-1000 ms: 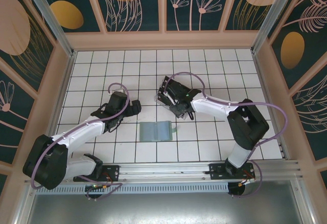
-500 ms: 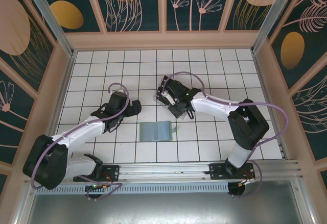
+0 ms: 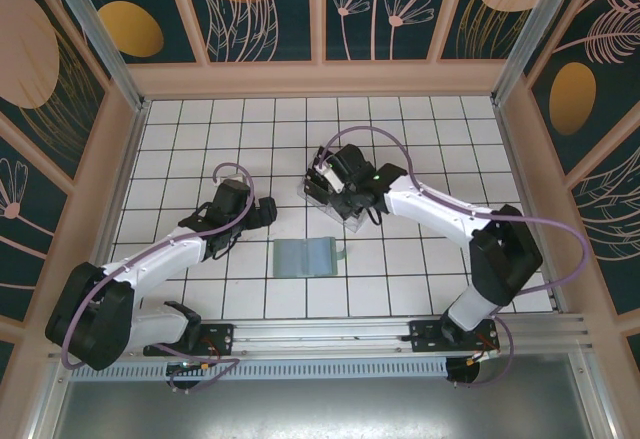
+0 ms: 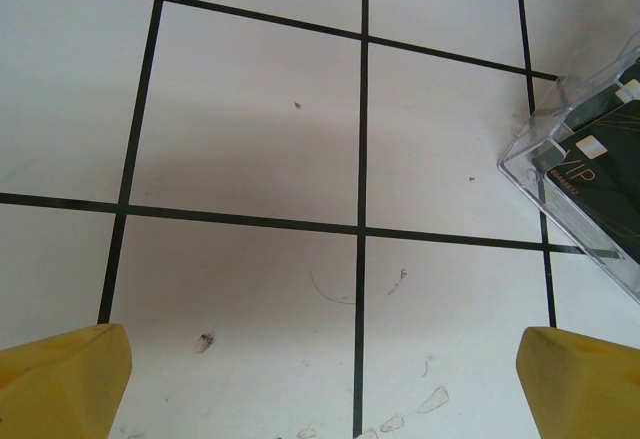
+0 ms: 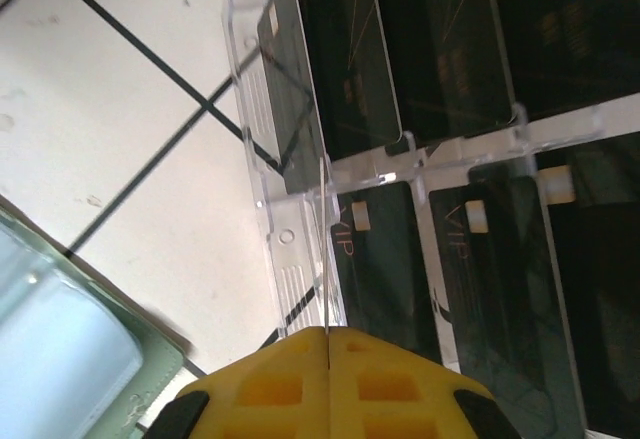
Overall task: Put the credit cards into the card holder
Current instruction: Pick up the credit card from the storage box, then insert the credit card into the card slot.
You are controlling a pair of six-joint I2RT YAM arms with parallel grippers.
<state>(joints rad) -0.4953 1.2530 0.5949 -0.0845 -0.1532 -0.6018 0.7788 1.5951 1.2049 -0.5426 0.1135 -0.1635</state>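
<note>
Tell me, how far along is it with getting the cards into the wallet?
Nothing looks done: the card holder lies open and no card shows in it. In hand: the right gripper, shut on a card, is at the clear rack, where the other credit cards sit. The left gripper hangs open. All cards are left to move.

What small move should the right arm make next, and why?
Probably keep the right gripper shut and carry its card toward the card holder: its fingers are shut on a thin card, the other cards sit in the clear rack, and the card holder lies open.
</note>
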